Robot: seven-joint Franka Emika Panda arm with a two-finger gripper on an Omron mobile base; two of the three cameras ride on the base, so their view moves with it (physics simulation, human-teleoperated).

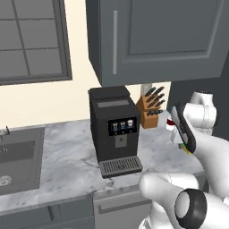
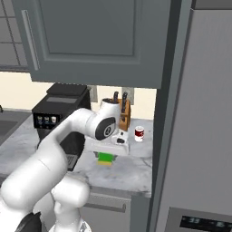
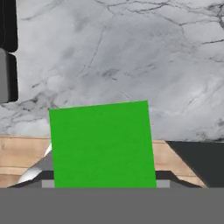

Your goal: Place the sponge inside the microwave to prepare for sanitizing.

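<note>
The sponge [image 3: 103,144], bright green on top with a yellow underlayer, is held in my gripper [image 3: 105,183], shut on it with a grey fingertip on each side. The right base view has the sponge [image 2: 105,158] hanging just under the hand, a little above the marble counter [image 2: 131,170], with the gripper [image 2: 106,153] pointing down. From the left base view, a sliver of the sponge [image 1: 184,147] peeks out below the hand. A black panel with teal digits in a silver-grey frame, apparently the microwave's keypad [image 2: 199,222], sits at the lower right; its door is out of view.
A black coffee machine [image 1: 114,129] stands on the counter left of the hand. A knife block [image 2: 123,113] and a small red-and-white can [image 2: 139,133] sit behind it near the wall. Grey upper cabinets [image 2: 95,41] hang overhead. A sink [image 1: 18,156] lies far left, a tall grey column [image 2: 204,113] to the right.
</note>
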